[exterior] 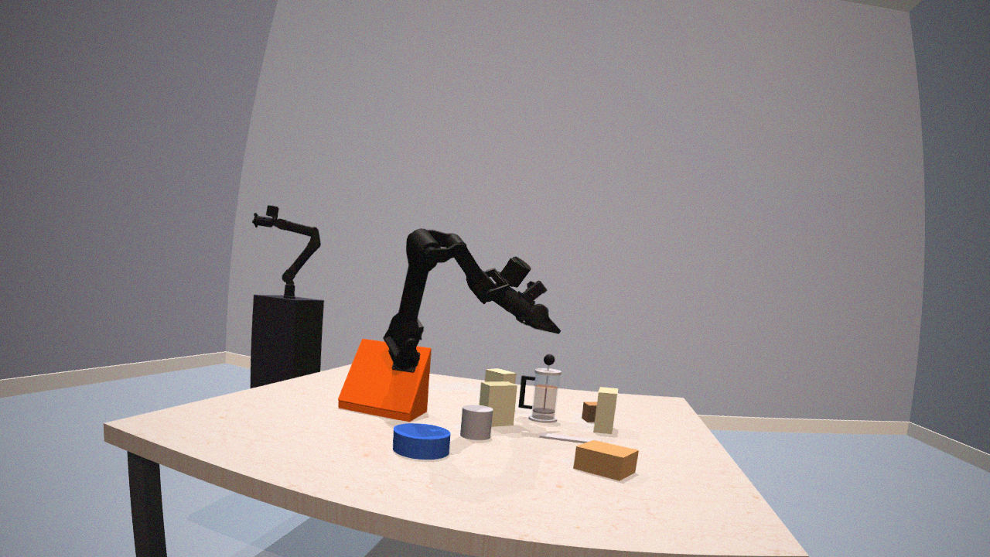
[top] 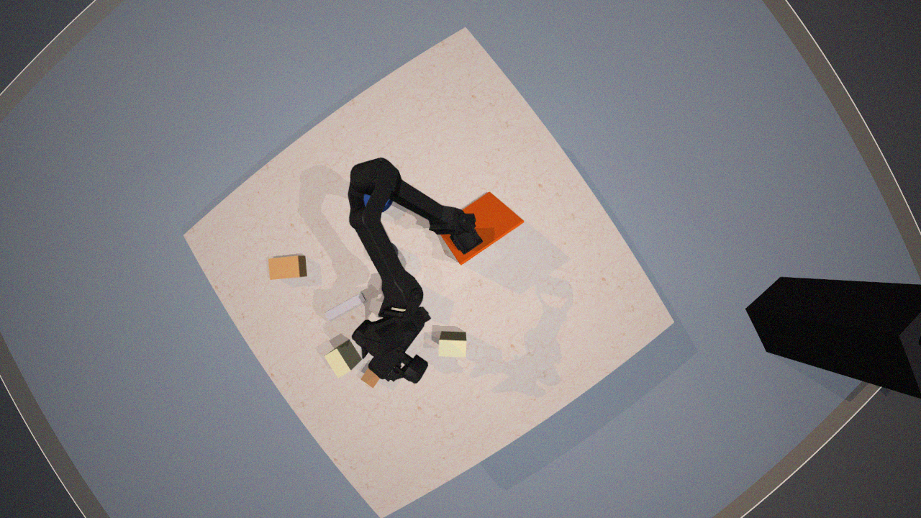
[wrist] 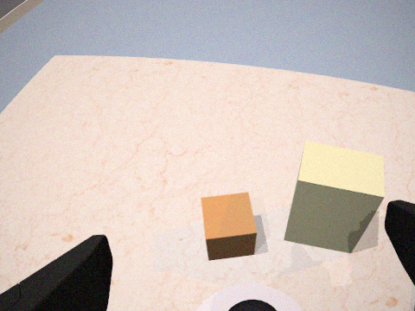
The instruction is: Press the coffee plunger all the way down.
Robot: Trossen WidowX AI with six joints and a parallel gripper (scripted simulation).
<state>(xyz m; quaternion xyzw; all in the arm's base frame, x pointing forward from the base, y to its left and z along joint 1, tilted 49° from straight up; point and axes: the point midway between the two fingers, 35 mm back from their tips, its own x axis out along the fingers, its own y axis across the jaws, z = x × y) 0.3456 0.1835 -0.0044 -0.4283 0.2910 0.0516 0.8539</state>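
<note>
The coffee press stands upright on the table, its black handle on the left in the exterior view. The black plunger knob sits a little above the lid on a short bare length of rod, and the filter disc shows low in the glass. My gripper is open and empty, tilted down above the knob and clear of it. In the wrist view the knob and pale lid show only at the bottom edge, between the widely spread fingers. In the top view the arm hides the press.
A tall pale block and small brown block stand beside the press. Other pale blocks, a grey cylinder, a flat strip, blue disc and orange wedge stand around.
</note>
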